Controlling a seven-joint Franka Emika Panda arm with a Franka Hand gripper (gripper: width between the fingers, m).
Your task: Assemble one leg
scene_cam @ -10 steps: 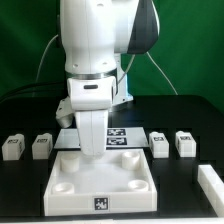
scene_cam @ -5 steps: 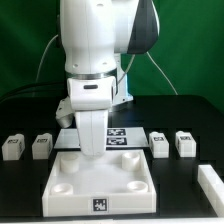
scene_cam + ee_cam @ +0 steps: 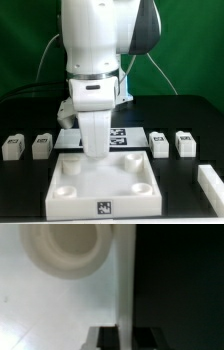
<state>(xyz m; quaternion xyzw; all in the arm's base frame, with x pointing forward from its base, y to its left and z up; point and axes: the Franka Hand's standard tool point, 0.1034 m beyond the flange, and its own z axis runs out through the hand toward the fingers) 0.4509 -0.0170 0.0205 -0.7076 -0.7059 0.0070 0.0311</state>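
Note:
Several white legs lie on the black table in the exterior view: two on its left point(image 3: 12, 147) point(image 3: 41, 146) and two on its right point(image 3: 159, 144) point(image 3: 186, 143). My gripper point(image 3: 93, 151) is down at the far edge of the large white square panel point(image 3: 100, 185), away from every leg. In the wrist view the gripper point(image 3: 126, 332) has one finger on each side of the panel's thin far wall point(image 3: 125, 286), both dark fingers point(image 3: 105, 339) against it. A round corner socket point(image 3: 65, 249) shows on the panel.
The marker board point(image 3: 128, 135) lies just behind the panel. A long white part point(image 3: 211, 184) lies at the exterior view's right edge. Cables and a green backdrop stand behind the arm.
The panel has shifted slightly toward the camera together with my gripper. The legs have not moved.

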